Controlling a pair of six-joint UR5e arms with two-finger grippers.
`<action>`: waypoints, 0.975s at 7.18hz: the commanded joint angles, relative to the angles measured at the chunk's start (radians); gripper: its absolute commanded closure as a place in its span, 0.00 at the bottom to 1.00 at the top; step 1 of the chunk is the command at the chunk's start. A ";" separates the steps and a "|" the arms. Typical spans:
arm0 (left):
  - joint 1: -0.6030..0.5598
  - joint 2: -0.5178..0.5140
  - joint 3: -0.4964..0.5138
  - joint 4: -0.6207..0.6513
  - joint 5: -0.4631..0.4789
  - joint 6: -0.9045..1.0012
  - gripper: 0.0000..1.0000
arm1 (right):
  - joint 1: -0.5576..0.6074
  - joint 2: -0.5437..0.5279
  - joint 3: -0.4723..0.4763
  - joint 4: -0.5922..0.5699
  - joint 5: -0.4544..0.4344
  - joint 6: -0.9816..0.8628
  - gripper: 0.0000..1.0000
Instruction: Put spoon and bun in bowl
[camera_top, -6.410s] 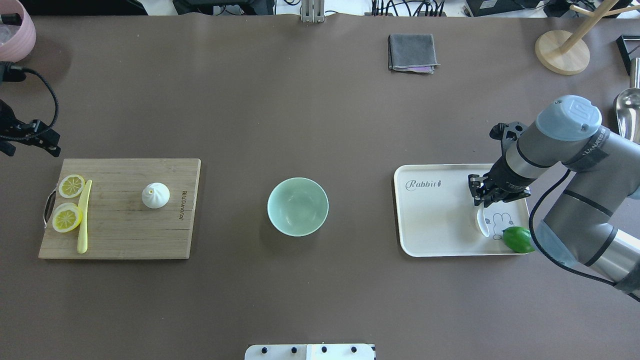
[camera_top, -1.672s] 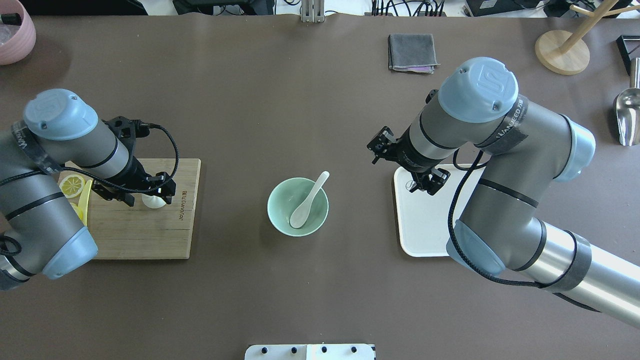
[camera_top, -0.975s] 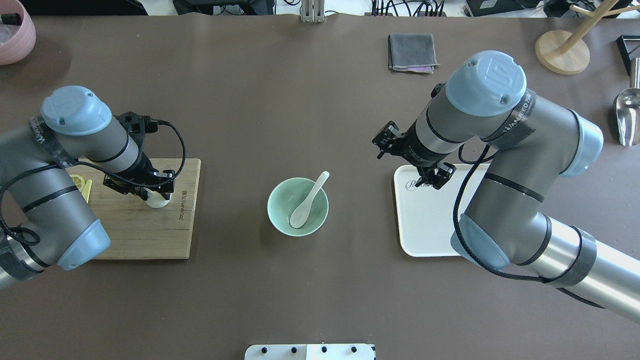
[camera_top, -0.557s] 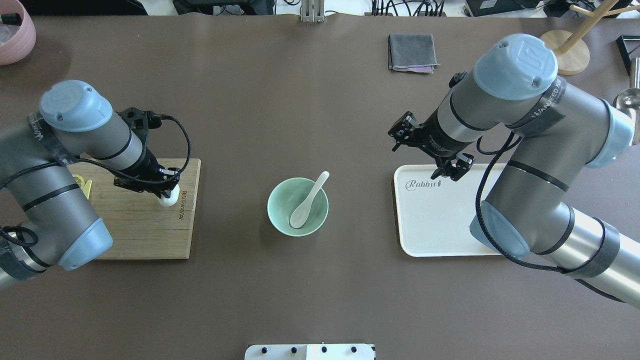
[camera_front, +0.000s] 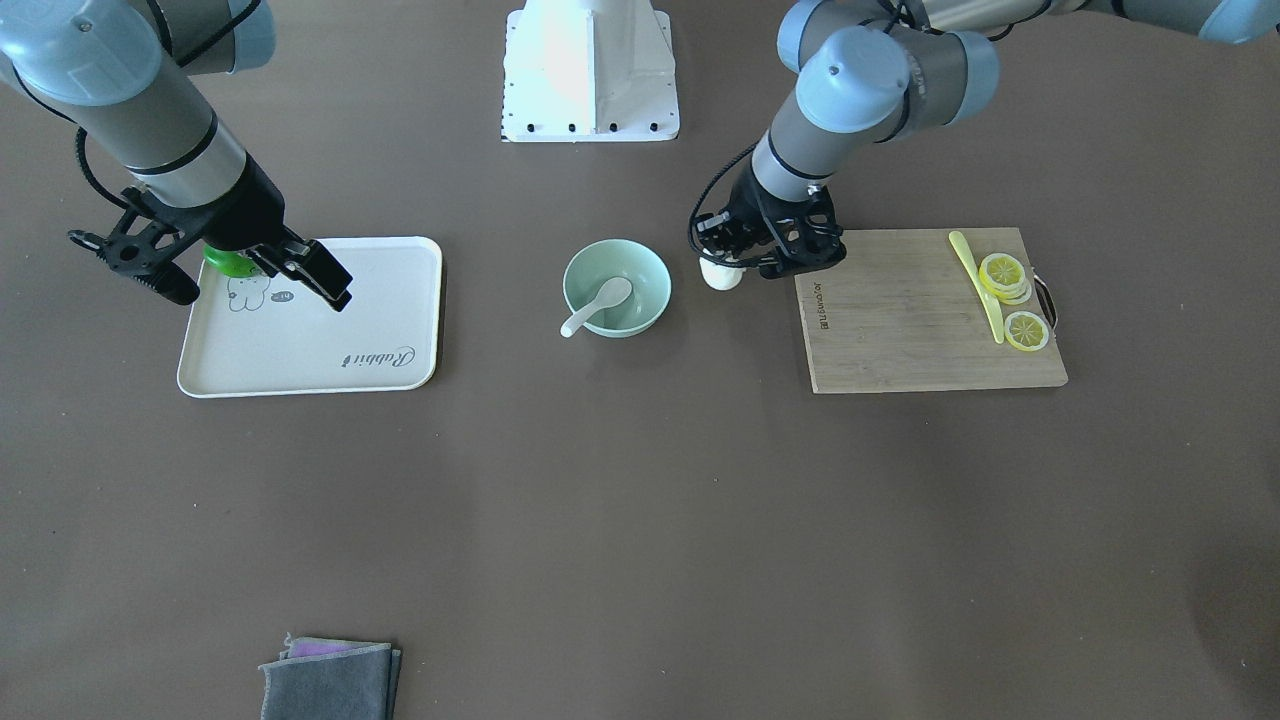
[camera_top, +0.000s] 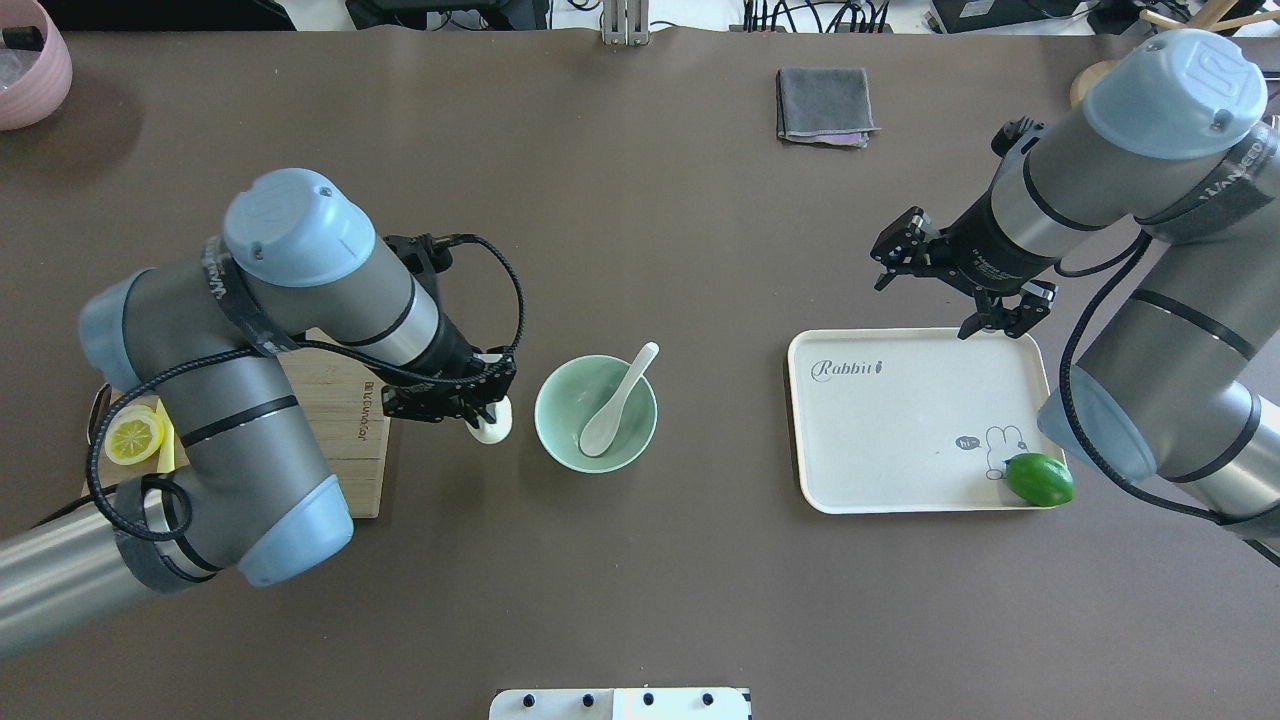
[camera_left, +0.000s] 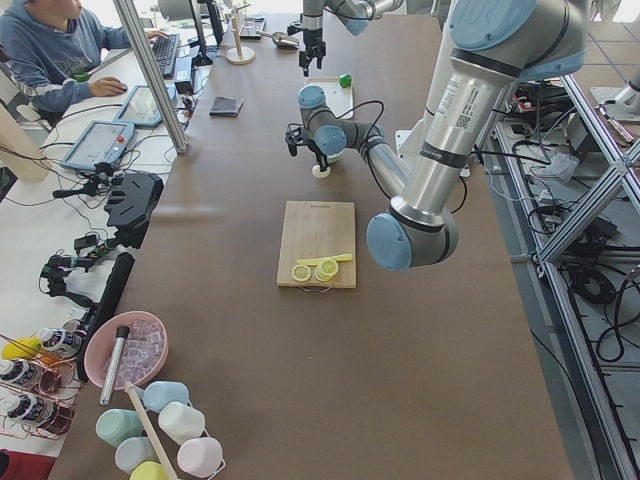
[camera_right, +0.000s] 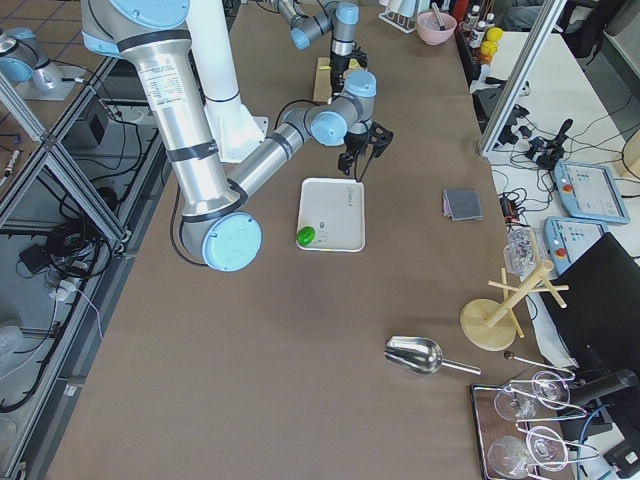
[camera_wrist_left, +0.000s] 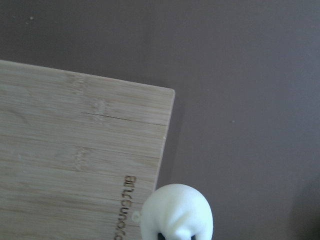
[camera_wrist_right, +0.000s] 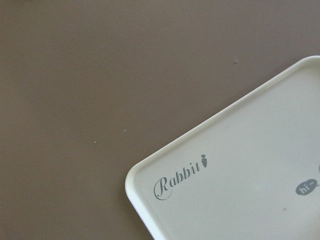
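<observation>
Overhead exterior showed the matte brown bench (camera_top: 640, 580) with the bowl (camera_top: 560, 400) at its middle, the spoon (camera_top: 613, 407) lying inside, handle over the rim toward 1 o'clock. The left fingers (camera_top: 483, 408) were closed on the bun (camera_top: 492, 431), held just beside the bowl's 9 o'clock edge, off the cutting board (camera_top: 370, 470). The right fingers (camera_top: 1003, 316) stood apart, empty, at the 12 o'clock edge of the tray (camera_top: 900, 440). A grey cloth (camera_top: 825, 105) lay toward 1 o'clock; an operator (camera_left: 50, 45) sat at a side desk.
</observation>
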 joint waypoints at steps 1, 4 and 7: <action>0.045 -0.140 0.110 -0.007 0.002 -0.056 1.00 | 0.046 -0.048 0.004 0.000 0.019 -0.094 0.00; 0.077 -0.150 0.140 -0.040 0.057 -0.048 0.03 | 0.075 -0.057 0.001 0.000 0.042 -0.110 0.00; -0.021 -0.011 0.066 -0.017 0.046 0.136 0.01 | 0.149 -0.114 -0.023 -0.002 0.072 -0.296 0.00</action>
